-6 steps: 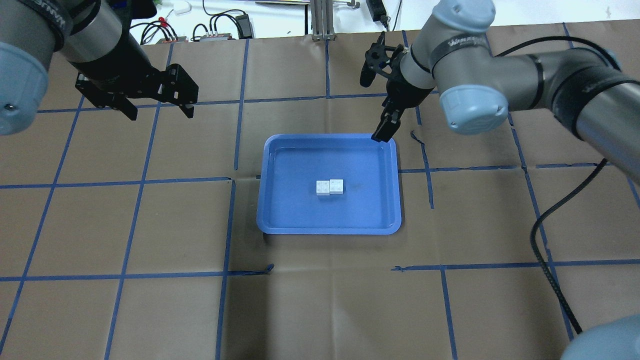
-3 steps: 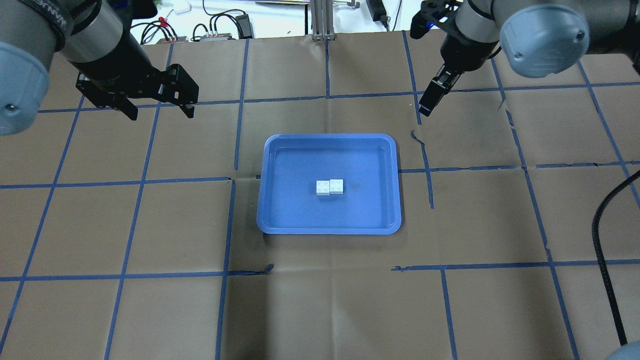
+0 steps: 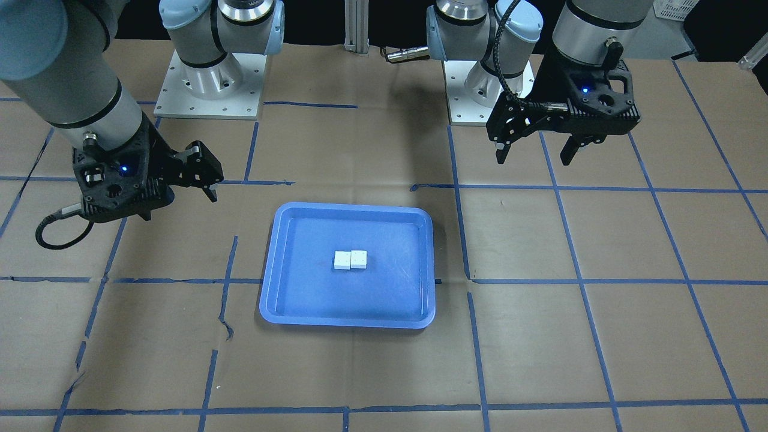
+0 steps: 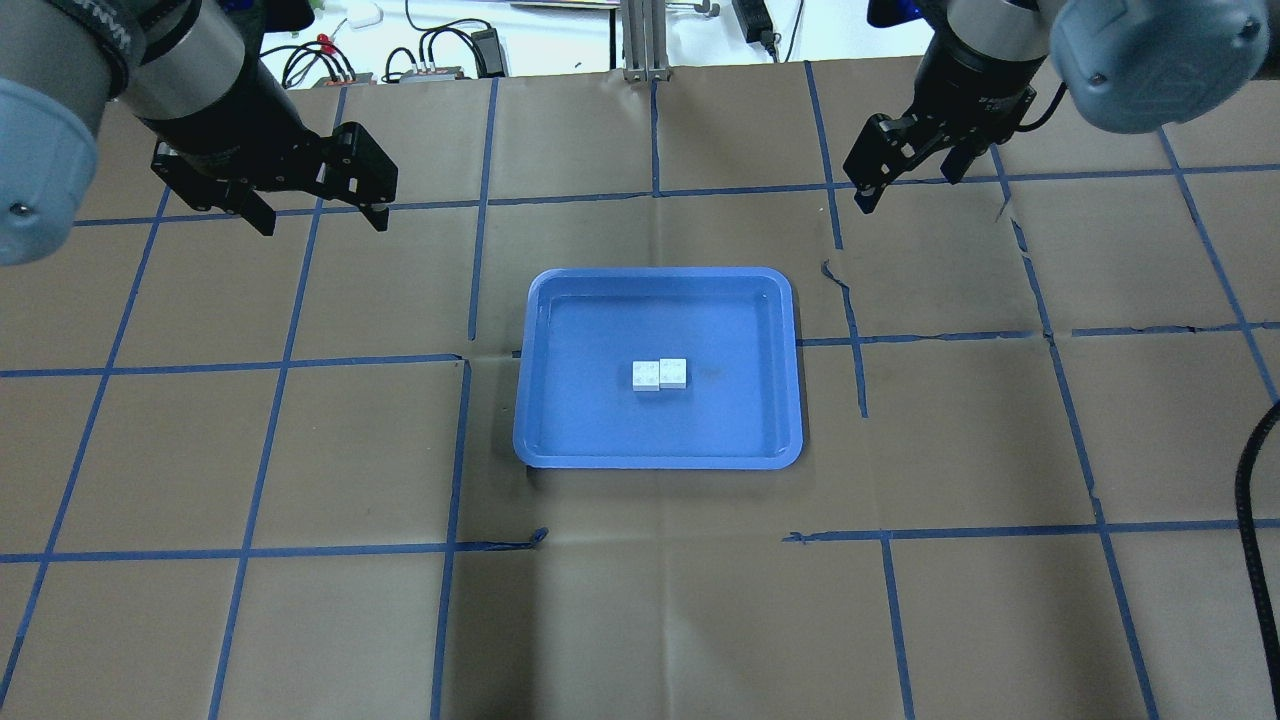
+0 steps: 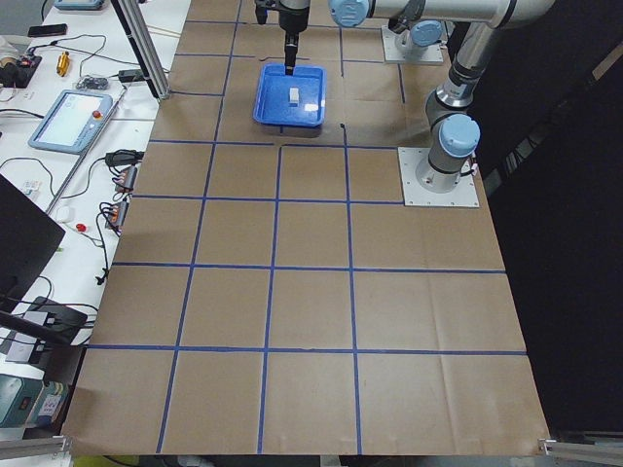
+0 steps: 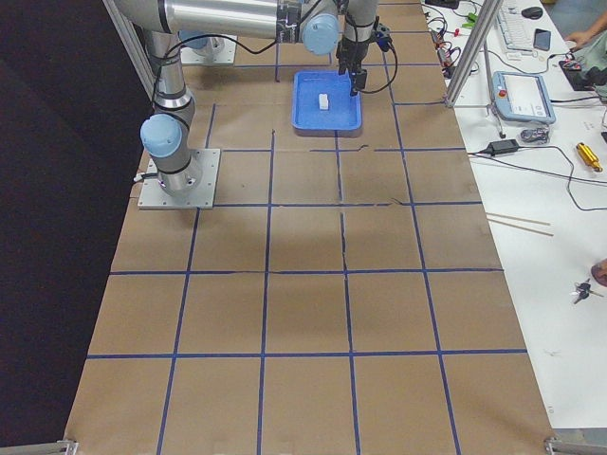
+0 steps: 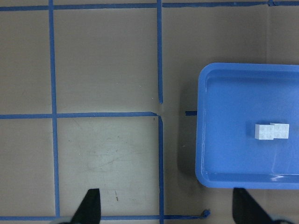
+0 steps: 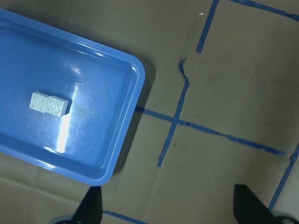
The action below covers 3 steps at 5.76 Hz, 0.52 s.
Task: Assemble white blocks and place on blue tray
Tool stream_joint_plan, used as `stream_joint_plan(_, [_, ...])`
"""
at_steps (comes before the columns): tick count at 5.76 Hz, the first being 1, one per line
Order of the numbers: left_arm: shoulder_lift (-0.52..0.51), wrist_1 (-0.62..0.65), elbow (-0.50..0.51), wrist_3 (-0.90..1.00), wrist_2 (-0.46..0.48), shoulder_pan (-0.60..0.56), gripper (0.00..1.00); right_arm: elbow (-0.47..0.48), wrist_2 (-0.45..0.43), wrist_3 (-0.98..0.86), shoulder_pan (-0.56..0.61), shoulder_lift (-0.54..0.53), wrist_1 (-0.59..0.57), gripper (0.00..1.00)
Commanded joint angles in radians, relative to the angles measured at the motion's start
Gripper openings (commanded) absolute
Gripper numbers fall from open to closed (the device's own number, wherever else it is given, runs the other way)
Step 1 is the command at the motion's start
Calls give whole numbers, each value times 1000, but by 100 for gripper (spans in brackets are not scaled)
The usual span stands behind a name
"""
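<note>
Seated on the floor of the blue tray, near its centre: white blocks, touching side by side, studs up, one set slightly out of line with the other. Not determinable from any view whether interlocked or merely abutting. Clear of both grippers. Left gripper: raised above the brown paper cover, well apart from the tray, off its left edge as seen from the robot's side; fingers spread wide, nothing held. Right gripper: likewise raised, well apart from the tray, off its right edge; fingers parted, nothing held. In both wrist views, dark fingertips at the lower corners, with tray and blocks in sight beyond. Blue tape lines laid in a grid across the cover, one ending near the tray's left rim.
</note>
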Motion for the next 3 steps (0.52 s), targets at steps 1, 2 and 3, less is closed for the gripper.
stream_joint_plan(1, [-15, 0, 4, 4, 0, 0, 99, -85, -36, 224, 12, -18, 138, 100])
stream_joint_plan(2, [-15, -1, 12, 6, 0, 0, 99, -82, -36, 289, 20, -52, 146, 100])
stream_joint_plan(3, [-17, -4, 12, 10, 1, 0, 99, -82, -36, 405, 39, -85, 174, 100])
